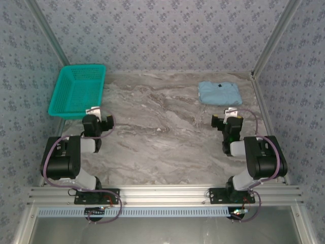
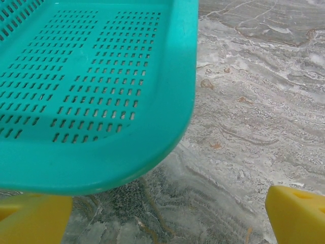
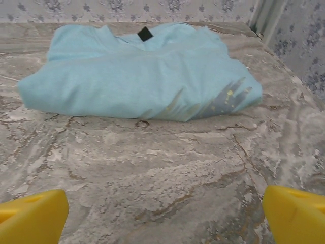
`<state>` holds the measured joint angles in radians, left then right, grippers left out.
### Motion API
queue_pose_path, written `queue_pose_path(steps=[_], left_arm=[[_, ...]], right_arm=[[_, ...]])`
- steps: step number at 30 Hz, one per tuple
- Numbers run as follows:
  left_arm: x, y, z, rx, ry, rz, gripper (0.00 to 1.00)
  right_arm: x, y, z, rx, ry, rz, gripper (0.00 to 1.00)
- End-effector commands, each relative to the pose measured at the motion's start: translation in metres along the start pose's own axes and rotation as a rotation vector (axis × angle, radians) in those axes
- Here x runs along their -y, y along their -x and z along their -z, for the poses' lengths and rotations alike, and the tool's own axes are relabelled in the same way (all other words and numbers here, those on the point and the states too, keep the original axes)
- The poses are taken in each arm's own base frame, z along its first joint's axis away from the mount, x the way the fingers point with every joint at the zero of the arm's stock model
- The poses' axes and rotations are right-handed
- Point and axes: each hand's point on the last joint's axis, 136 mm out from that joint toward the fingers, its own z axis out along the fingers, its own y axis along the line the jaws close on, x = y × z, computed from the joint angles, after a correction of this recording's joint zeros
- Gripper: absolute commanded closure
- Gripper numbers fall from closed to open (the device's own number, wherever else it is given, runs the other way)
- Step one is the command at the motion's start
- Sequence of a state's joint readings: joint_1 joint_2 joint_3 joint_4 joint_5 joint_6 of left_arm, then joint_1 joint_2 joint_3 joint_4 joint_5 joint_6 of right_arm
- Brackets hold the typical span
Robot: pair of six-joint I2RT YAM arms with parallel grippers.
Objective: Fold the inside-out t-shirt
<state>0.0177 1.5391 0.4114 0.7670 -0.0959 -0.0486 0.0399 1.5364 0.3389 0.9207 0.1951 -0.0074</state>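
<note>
Cotton, light sky-blue: one t-shirt (image 1: 219, 93), short-sleeved, lying folded into a compact flat oblong at the far right of the desk (image 1: 162, 137), close to the metal post of the right wall. The neck end is toward the back wall, and a small dark tag (image 3: 145, 34) shows at the collar. A faint grey and yellow print (image 3: 223, 99) shows through the cloth at the near right corner of the bundle. The garment lies free of both grippers.

Plastic, teal: one mesh basket (image 1: 77, 91), rectangular with a perforated floor and sides, standing at the far left of the desk beside the left wall, well apart from the t-shirt.

Stone-look top, grey with brown veining: the desk, carrying both items.

Left gripper (image 1: 99, 116): jaws spread wide, holding nothing, placed just beside the basket's near right corner. In the left wrist view its yellow fingers (image 2: 30, 218) sit in the bottom corners, and the rounded basket rim lies directly above the left one. I cannot tell whether rim and finger touch.

Right gripper (image 1: 227, 118): jaws spread wide, empty, pointed at the t-shirt and near its front fold, but apart from it. In the right wrist view a band of bare desk lies between the yellow fingers (image 3: 297, 213) and the cloth.

Surround: walls (image 1: 162, 30) papered in a blue-grey floral pattern; an aluminium rail (image 1: 162, 193) along the near edge, bearing both arm bases.
</note>
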Motion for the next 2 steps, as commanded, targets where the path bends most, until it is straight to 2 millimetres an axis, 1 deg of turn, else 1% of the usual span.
queue_pose_path(steps=[1, 2], left_arm=[[0.0038, 0.0131, 0.0013, 0.050, -0.020, -0.007, 0.02], [0.0038, 0.0135, 0.0015, 0.051, -0.020, -0.007, 0.02]], right_arm=[[0.0033, 0.0032, -0.0017, 0.014, -0.011, 0.013, 0.00], [0.0035, 0.0045, -0.0012, 0.020, -0.011, 0.010, 0.00]])
